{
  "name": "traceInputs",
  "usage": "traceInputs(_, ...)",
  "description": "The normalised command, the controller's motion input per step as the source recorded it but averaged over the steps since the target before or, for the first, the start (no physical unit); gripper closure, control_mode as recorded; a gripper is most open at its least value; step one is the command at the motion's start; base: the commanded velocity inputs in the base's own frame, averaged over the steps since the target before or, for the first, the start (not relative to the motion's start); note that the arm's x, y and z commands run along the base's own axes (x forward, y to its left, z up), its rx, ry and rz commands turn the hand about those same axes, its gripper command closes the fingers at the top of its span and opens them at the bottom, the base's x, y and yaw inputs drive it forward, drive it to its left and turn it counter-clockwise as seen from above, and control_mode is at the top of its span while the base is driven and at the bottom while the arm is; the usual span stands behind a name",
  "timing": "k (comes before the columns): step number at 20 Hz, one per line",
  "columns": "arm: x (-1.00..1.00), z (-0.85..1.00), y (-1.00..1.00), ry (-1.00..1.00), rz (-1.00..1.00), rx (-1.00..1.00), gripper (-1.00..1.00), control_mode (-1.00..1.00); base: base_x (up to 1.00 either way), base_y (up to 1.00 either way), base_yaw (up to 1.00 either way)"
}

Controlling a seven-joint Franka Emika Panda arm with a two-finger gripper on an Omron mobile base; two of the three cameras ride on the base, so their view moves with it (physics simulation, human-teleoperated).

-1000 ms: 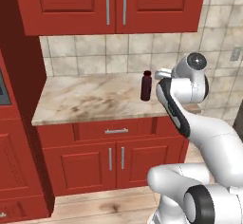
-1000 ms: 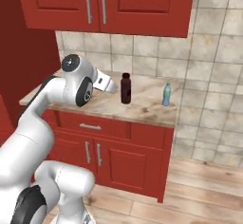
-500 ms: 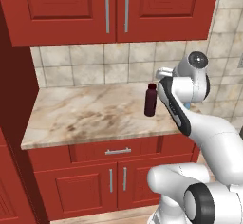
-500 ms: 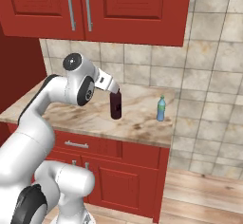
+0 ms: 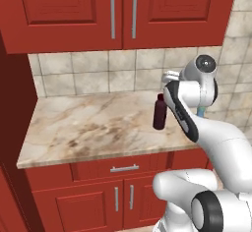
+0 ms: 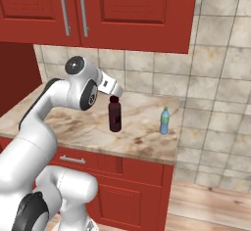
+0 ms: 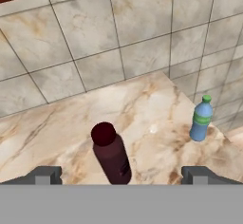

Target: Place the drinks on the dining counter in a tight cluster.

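While gripper (image 7: 121, 174) hangs spread wide, holding nothing | maroon bottle (image 7: 112, 156) upright between tips, just below, so jaws look lined up for a straddle grab | water bottle (image 7: 201, 119) upright nr counter edge, apart | both on tiled-wall counter (image 5: 88, 128), not dining counter; transfer pending

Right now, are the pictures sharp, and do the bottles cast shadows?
Hand view: sharp; maroon bottle casts only a faint shadow on the counter. Right base view: even light, no glare; water bottle small but clear. Left base view: sharp, no blur.
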Motion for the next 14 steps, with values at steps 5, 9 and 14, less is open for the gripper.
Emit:
traceInputs(5,0.00,0.00,0.00,0.00,0.00,0.00,-1.00,1.00,0.02,0.03,0.01)
traceInputs(9,0.00,0.00,0.00,0.00,0.00,0.00,-1.00,1.00,0.00,0.00,0.00)
traceInputs(14,0.00,0.00,0.00,0.00,0.00,0.00,-1.00,1.00,0.00,0.00,0.00)
